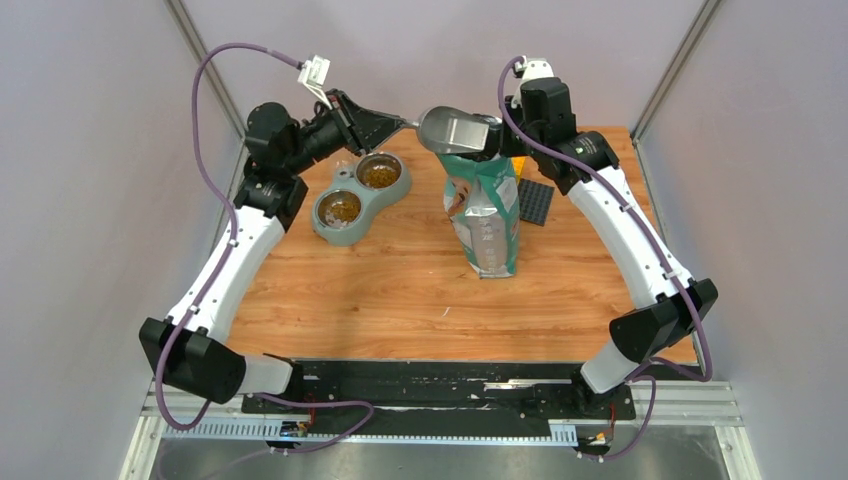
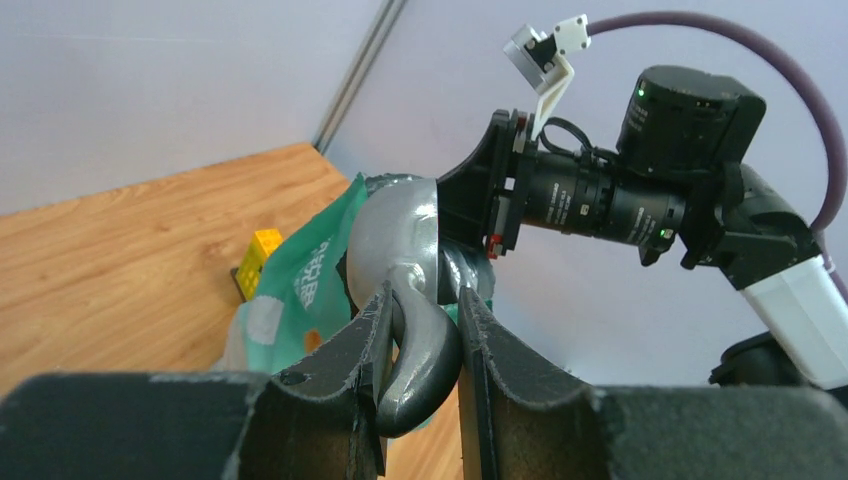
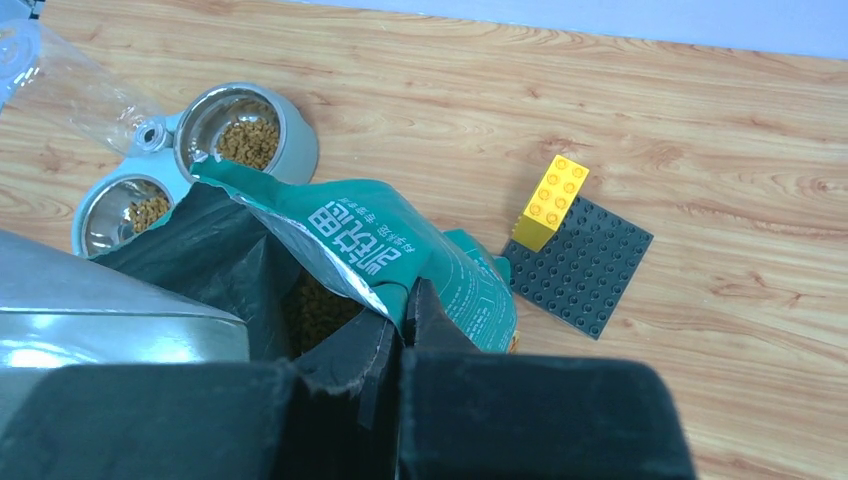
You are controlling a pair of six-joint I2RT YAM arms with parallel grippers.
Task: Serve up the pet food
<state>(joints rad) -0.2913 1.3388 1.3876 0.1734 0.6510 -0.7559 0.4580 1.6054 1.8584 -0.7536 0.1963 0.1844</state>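
- From above: the double bowl (image 1: 322,233) sits at the far left of the desk (image 1: 400,290). Both of its sides have brown pet food (image 1: 379,174) in them, so some serving looks done.
- The left gripper (image 1: 392,124) holds the scoop (image 1: 455,130) over the top of the bag (image 1: 487,225). The bag stands in the middle of the desk. The right gripper (image 1: 506,150) is at the bag's top edge.
- Left wrist view: the left gripper is clamped on the scoop's handle. I cannot tell if the scoop has food in it.
- Right wrist view: the right gripper pinches the bag's rim tight and holds the mouth open. More pet food shows dark inside the bag. A yellow brick (image 3: 550,198) and a black plate (image 3: 585,275) lie just right of the bag.
- The bowl's sides do not look full. I think another scoop may be needed before the job is done.
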